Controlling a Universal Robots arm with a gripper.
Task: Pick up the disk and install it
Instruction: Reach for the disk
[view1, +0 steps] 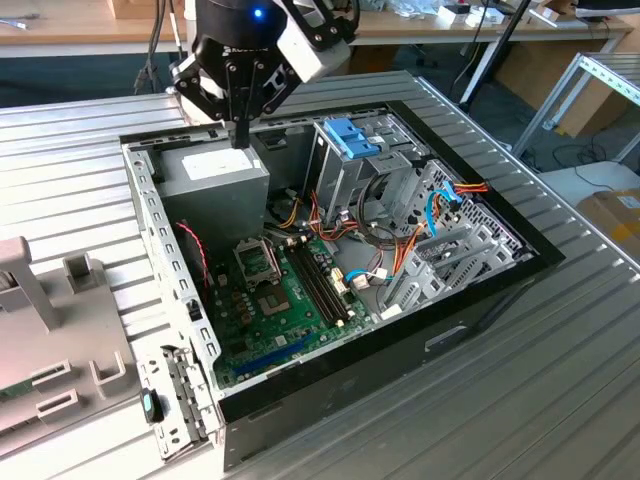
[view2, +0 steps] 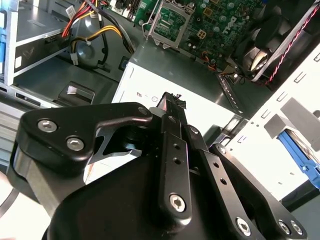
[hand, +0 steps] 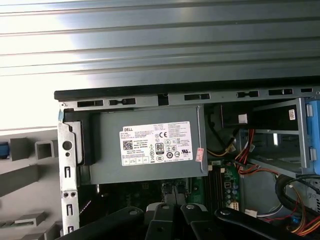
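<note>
Ribbed metal table, near edge bare. Grey holder sits at the table edge on the exterior view's left, just beside the open computer case, which lies mid-table.

Inside the case, near to far: motherboard, then the power supply with its white label, and the drive cage with the blue latch on top, toward the far edge.

Gripper hangs over the power supply, fingertips just above its top. The fingers look pressed together with nothing between them, and the second wrist view agrees.

Disk: in the second wrist view a long blue rail shows in the grey holder outside the case wall. It reads as the disk, but most of it is out of frame. It is well apart from the gripper.

Progress: early. The disk is not picked up and not in the cage, so both pick and install are left.

Room: wooden desks behind, dark floor with cables, a metal frame, and a cardboard box past the table edge on the exterior view's right.
</note>
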